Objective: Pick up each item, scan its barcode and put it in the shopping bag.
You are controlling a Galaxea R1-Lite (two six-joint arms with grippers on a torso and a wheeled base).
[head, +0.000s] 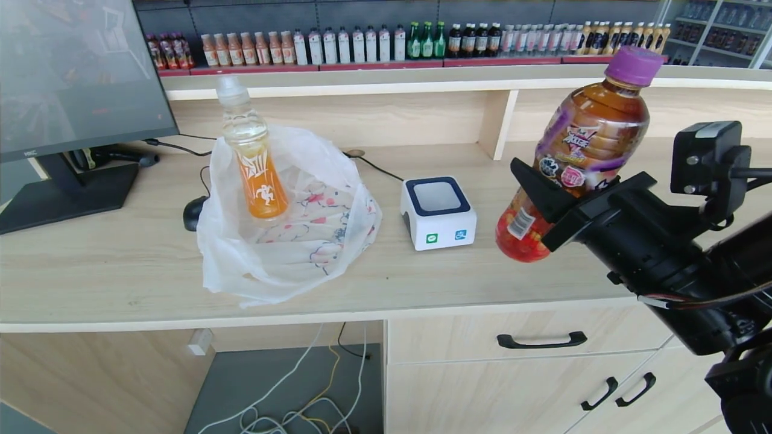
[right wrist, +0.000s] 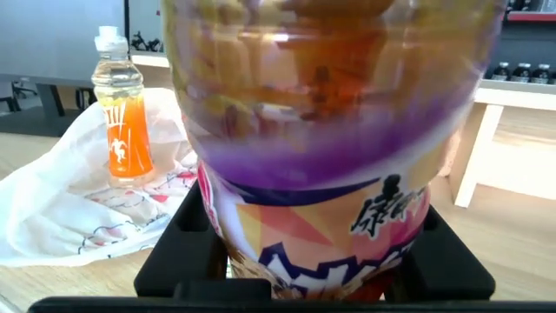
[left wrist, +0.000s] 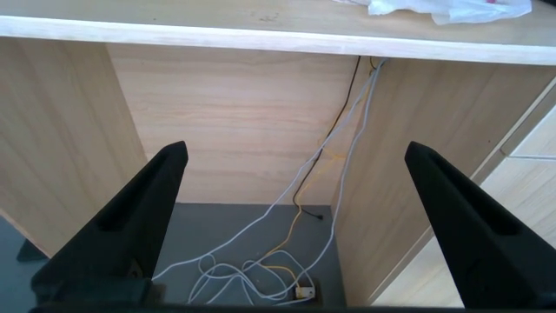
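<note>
Item 1: tea bottle (head: 594,129) with a purple cap, one counted. We see it pinched low on its body between the jaws of the right gripper (head: 573,199). It tilts slightly, cap uppermost, and is held above the counter (head: 120,271) just to the right of the scanner (head: 437,212).

Item 2: orange drink bottle (head: 256,163), one counted, standing upright in the open white shopping bag (head: 313,235). That makes two bottles in all.

Item 3: bag, one; scanner, one, just right of the bag.

Item 4: left gripper (left wrist: 295,156), jaws spread wide with nothing between them, low in front of the counter's open underside.

Item 5: monitor (head: 72,72), one; mouse (head: 193,212), one, touching the bag's left edge.
</note>
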